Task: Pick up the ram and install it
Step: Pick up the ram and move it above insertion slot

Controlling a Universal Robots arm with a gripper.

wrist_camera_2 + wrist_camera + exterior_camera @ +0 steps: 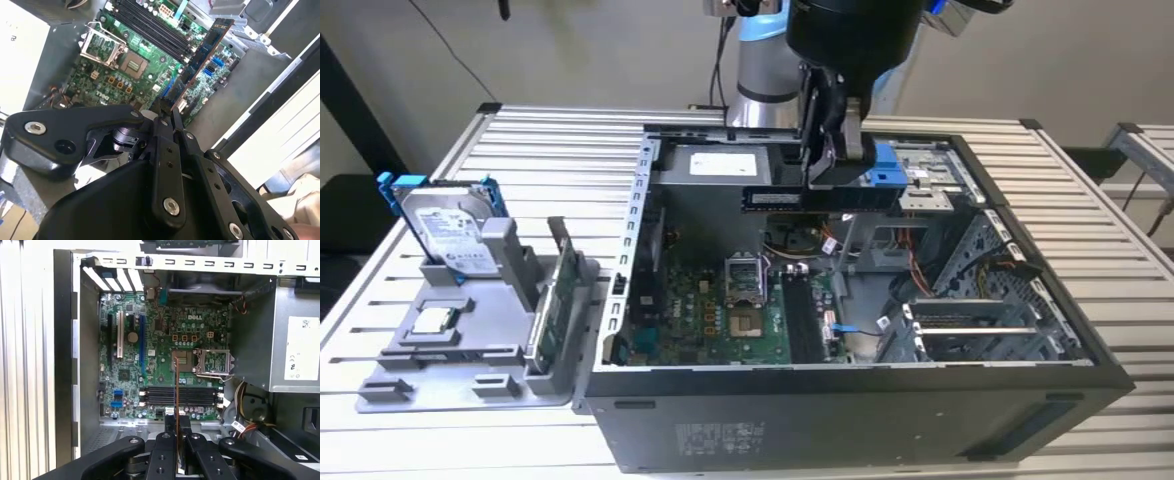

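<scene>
The ram (821, 198) was held pinched between the fingers (166, 450), high over the open case (854, 420) and crosswise to the memory slots (180, 396). If it were tilted or slipped in that narrow pinch, a slot could be missed and the board jammed.

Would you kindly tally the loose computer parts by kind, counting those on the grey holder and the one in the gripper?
ram, held in the gripper: 1
hard drive, upright on the grey holder: 1
green card, upright on the holder: 1
square chip, flat on the holder: 1
Total: 4
</scene>
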